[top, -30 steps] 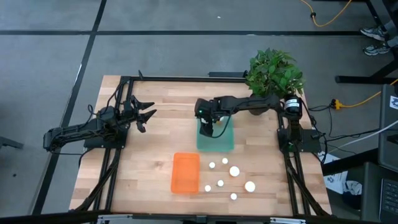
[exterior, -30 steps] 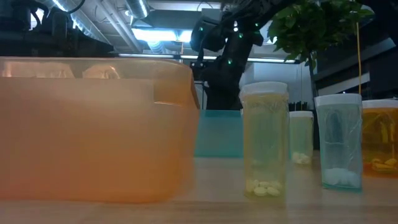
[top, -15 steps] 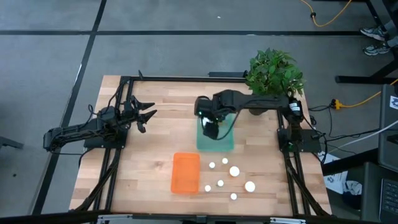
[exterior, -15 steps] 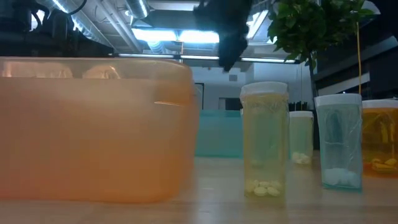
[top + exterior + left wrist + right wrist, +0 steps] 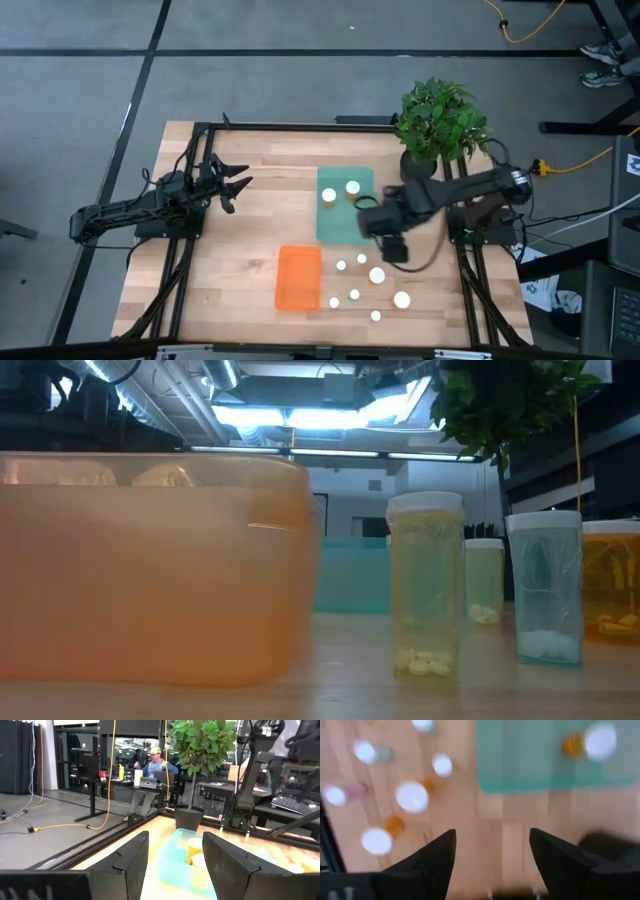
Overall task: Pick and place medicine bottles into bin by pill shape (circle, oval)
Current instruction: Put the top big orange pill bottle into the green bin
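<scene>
Several white-capped medicine bottles (image 5: pixel 377 275) stand on the table near the front, right of the orange bin (image 5: pixel 298 278). Two more bottles (image 5: pixel 353 187) lie in the teal bin (image 5: pixel 345 228). My right gripper (image 5: pixel 388 238) is open and empty, hovering between the teal bin's near right corner and the standing bottles; in its wrist view (image 5: pixel 492 862) the bottles (image 5: pixel 412 796) and the teal bin (image 5: pixel 540 765) lie below it. My left gripper (image 5: pixel 238 185) is open and empty at the table's left, and also shows in its wrist view (image 5: pixel 172 860).
A potted plant (image 5: pixel 440 120) stands at the far right. In the low view the orange bin (image 5: pixel 150 570) fills the left, with bottles (image 5: pixel 425 585) to its right and the teal bin (image 5: pixel 350 575) behind. Bare wood lies between my left gripper and the bins.
My right gripper has risen out of the teal bin and swung toward the table's near right, over the bare wood beside the standing bottles. With the arm gone from above it, two bottles show in the teal bin.
</scene>
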Robot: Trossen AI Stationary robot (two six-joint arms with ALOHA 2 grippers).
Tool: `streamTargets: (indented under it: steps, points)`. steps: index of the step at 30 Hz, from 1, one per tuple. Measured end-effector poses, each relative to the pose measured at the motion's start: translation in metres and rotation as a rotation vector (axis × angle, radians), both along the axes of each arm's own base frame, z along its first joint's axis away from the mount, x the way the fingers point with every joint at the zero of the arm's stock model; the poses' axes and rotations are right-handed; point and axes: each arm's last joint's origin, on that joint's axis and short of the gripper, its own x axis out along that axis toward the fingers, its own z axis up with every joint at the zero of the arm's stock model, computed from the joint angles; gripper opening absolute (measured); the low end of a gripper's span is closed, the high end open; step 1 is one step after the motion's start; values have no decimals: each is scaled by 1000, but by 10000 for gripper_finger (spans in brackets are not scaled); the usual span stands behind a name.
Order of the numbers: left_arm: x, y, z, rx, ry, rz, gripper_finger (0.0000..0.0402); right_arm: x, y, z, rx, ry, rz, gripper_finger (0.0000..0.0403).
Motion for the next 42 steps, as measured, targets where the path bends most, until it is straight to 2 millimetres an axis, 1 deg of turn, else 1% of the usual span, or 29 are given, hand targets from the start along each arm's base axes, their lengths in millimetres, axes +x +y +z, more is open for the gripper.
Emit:
streamTargets:
  steps: [2, 4, 6, 9, 12, 15, 19, 23, 26, 29, 32, 39, 42]
  points:
    - [0, 0, 0, 1, -1, 0, 177, -21, 4, -7, -37, -10, -59, 255]
    - [0, 0, 0, 1, -2, 1, 177, -40, 9, -18, -36, -25, -132, 255]
    - [0, 0, 0, 1, -1, 1, 177, -60, 14, -30, -24, -38, -192, 255]
    - [0, 0, 0, 1, -2, 1, 177, -83, 23, -54, -1, -57, -247, 255]
    - [0, 0, 0, 1, -2, 0, 177, -98, 29, -78, 18, -77, -258, 255]
    - [0, 0, 0, 1, -2, 0, 177, -105, 31, -106, 19, -76, -239, 255]
    - [0, 0, 0, 1, -2, 0, 177, -106, 32, -138, 49, -104, -229, 255]
    - [0, 0, 0, 2, -1, 0, 177, -102, 35, -156, 120, -185, -164, 255]
    - [0, 0, 0, 3, -1, 1, 177, -97, 38, -160, 156, -252, -86, 255]
    - [0, 0, 0, 3, -1, 1, 177, -90, 42, -157, 168, -346, -56, 255]
    - [0, 0, 0, 3, -1, 1, 177, -83, 46, -157, 189, -396, -7, 255]
    - [0, 0, 0, 3, 0, 1, 177, -75, 52, -177, 162, -337, 86, 255]
    - [0, 0, 0, 3, 0, 1, 177, -69, 57, -181, 171, -376, 131, 255]
